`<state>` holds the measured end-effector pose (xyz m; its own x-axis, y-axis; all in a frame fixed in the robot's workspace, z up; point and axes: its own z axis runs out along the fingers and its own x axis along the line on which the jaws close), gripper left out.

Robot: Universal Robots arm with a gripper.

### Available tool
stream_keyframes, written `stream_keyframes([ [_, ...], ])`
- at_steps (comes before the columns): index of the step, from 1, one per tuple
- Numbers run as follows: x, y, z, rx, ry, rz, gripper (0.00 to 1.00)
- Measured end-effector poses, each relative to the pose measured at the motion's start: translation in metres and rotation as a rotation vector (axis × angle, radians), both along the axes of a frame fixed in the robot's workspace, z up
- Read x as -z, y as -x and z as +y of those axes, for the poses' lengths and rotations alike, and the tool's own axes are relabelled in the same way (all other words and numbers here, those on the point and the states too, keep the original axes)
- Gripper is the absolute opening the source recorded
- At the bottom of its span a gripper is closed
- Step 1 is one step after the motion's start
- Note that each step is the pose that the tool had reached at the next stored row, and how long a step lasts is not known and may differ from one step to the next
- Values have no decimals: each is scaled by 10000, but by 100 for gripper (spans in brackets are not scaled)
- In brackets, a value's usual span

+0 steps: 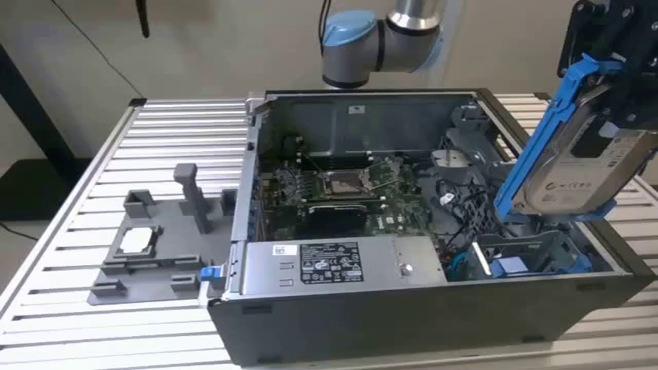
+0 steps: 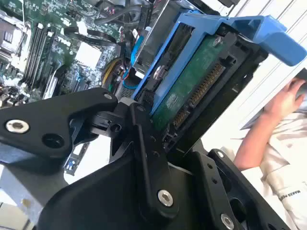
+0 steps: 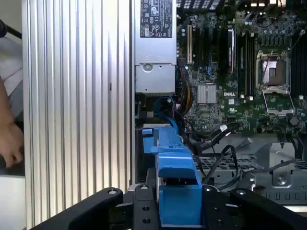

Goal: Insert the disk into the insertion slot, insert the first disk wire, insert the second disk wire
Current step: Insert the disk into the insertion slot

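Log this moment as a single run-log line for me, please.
jaws: shut on disk | disk: tilted, over insertion slot, not yet seated | connector: no wire attached

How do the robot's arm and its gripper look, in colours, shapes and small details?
The arm is a round silver-grey tube with rounded joints, and one joint ends in a light blue cap. The gripper is matte black. It is built of flat angular link plates joined by silver hex-socket screws, seen in both wrist views.
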<state>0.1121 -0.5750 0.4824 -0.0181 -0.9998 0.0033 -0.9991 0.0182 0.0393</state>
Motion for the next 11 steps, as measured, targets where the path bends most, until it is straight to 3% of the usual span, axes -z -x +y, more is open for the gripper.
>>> stream_keyframes([
  [11, 4, 0, 0, 0, 3, 0, 32],
])
